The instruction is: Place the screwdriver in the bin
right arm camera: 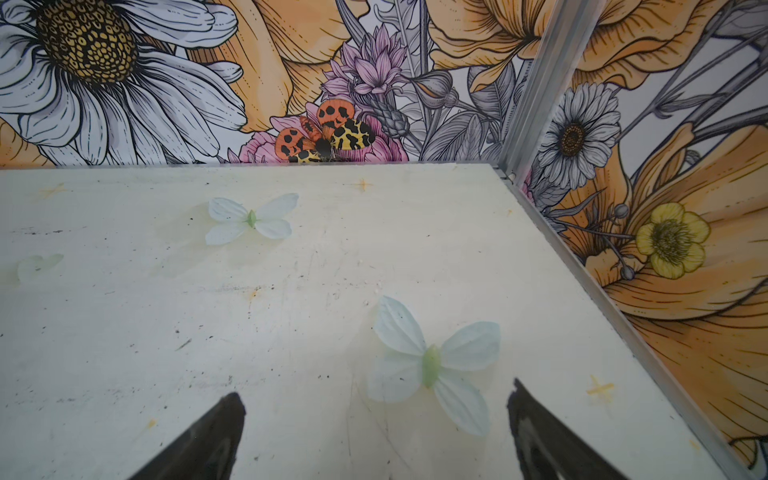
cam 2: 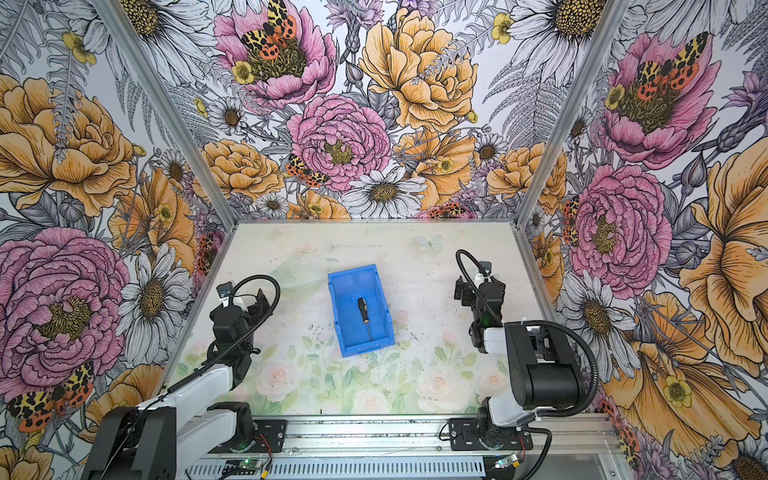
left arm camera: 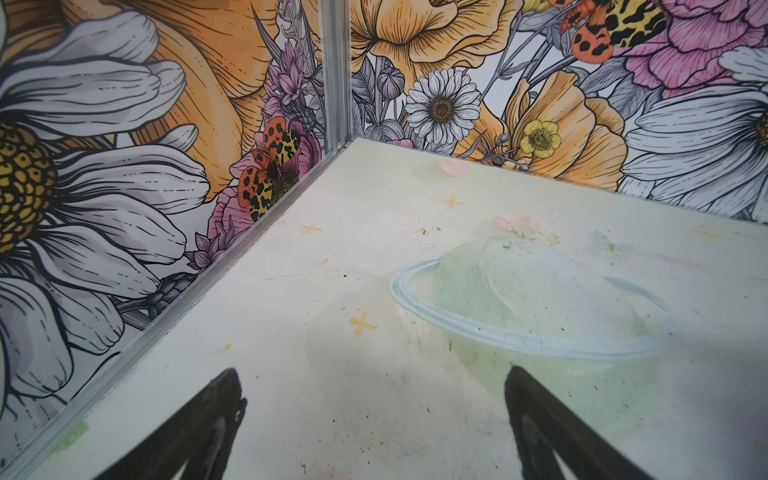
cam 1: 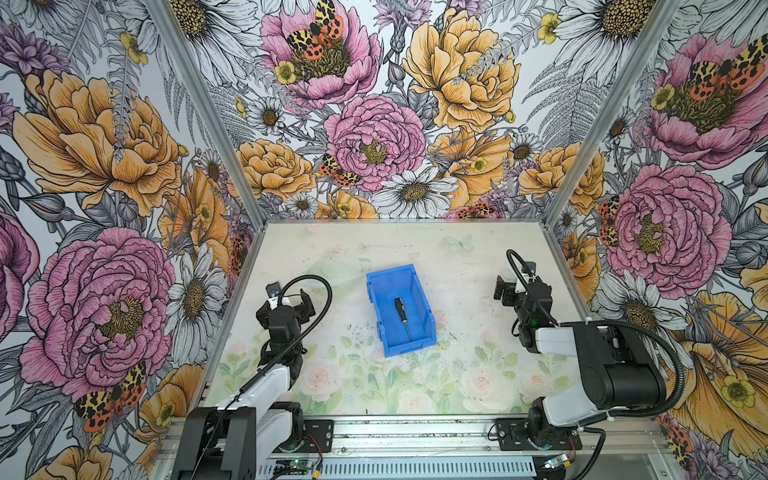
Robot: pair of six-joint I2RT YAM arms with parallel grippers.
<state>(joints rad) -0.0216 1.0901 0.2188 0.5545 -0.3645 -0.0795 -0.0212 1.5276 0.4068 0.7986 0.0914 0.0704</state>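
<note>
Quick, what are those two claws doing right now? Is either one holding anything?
Left gripper: open, holding nothing.
Right gripper: open, holding nothing.

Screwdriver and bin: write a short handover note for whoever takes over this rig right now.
The small screwdriver with the black-and-yellow handle lies flat inside the bright blue rectangular plastic bin, its handle toward the bin's far end.
The left end effector is open and empty, off to the left of the bin.
The right end effector is open and empty, off to the right of it.
Done: the screwdriver is in the bin.
Left: nothing apparent.
</note>
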